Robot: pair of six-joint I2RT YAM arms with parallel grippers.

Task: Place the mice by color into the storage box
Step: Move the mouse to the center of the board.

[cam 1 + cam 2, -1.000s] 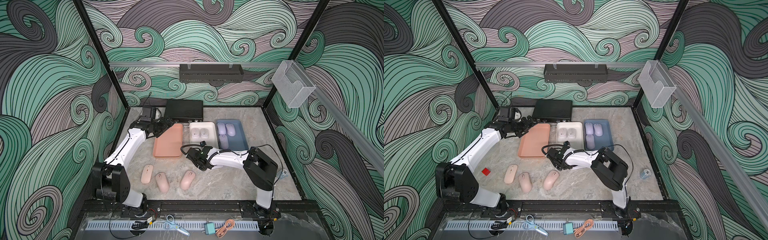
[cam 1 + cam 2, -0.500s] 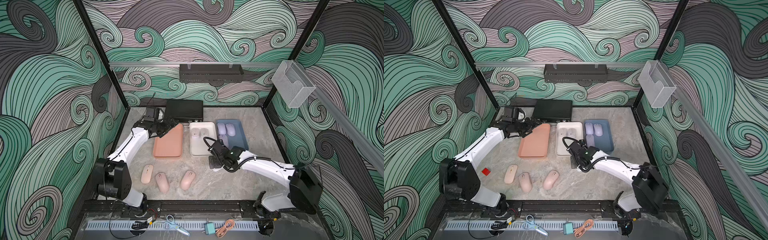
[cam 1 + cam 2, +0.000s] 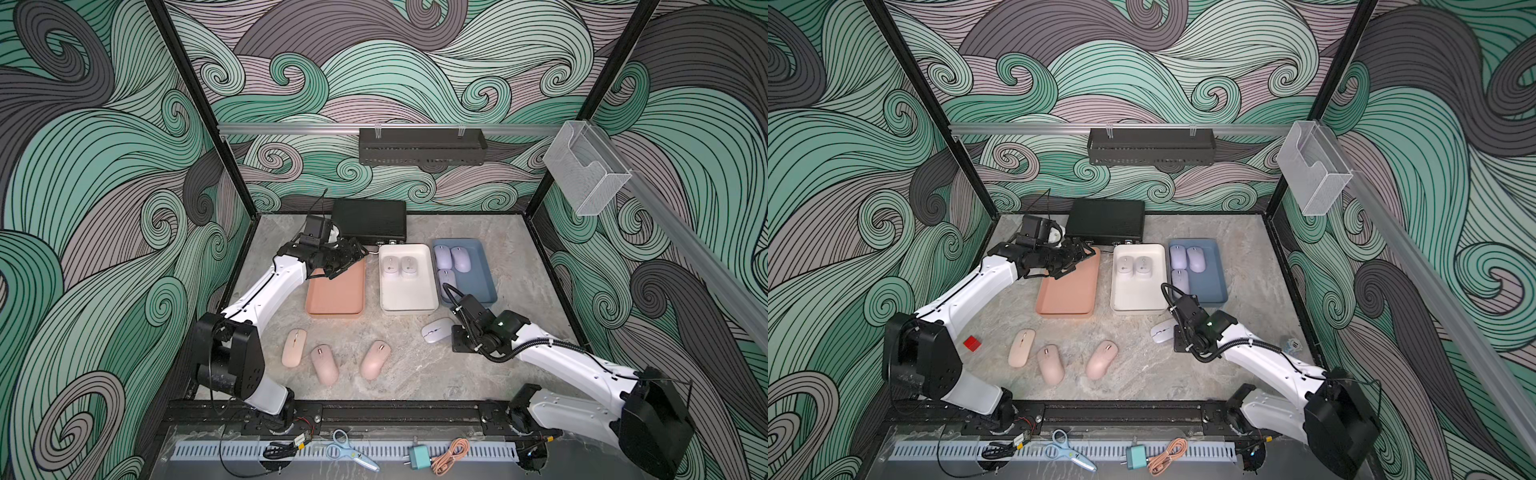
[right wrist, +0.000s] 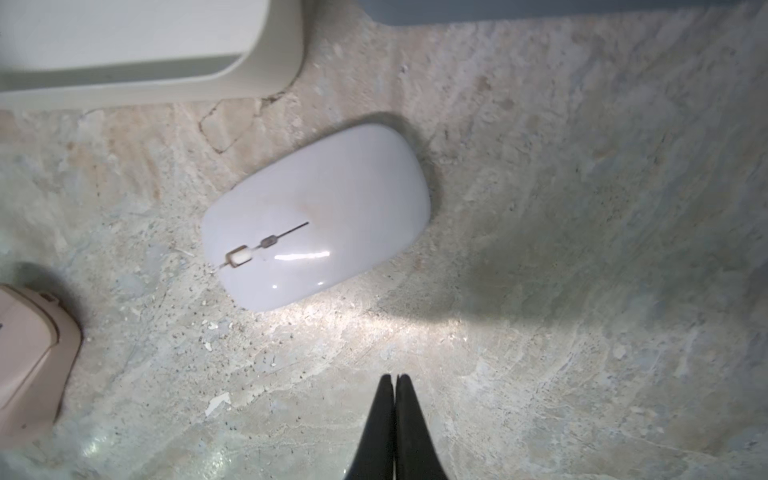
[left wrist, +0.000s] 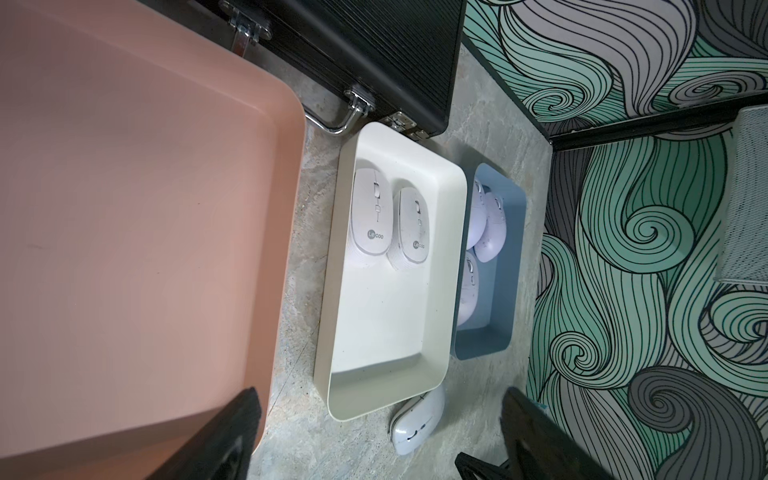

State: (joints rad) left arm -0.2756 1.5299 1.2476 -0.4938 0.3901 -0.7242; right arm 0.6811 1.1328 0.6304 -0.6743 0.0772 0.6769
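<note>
The right arm has swung from the middle of the table [image 3: 415, 374] back to its own side. The right gripper [image 4: 395, 386] now stands apart from a white mouse [image 3: 436, 330], with its jaws pressed together on nothing. This mouse lies on the table just in front of the near corner of the white tray [image 3: 409, 299]. The left gripper [image 3: 349, 259] has shifted a little over the far end of the pink tray [image 3: 336, 295], with its jaws wide apart and empty.

I judge the task a bit more than half done. Three lavender mice [image 3: 461, 258] lie in the blue tray [image 3: 484, 282], and two white mice [image 3: 390, 266] lie side by side in the white tray. What is left is the loose white mouse and three pink mice [image 3: 325, 365], which are in a row near the front edge.

The left arm covers the far end of the pink tray, so I cannot tell if that part is empty. The right arm's cable [image 3: 451, 291] crosses the nearest lavender mouse. A small red block [image 3: 971, 343] shows in a top view.
</note>
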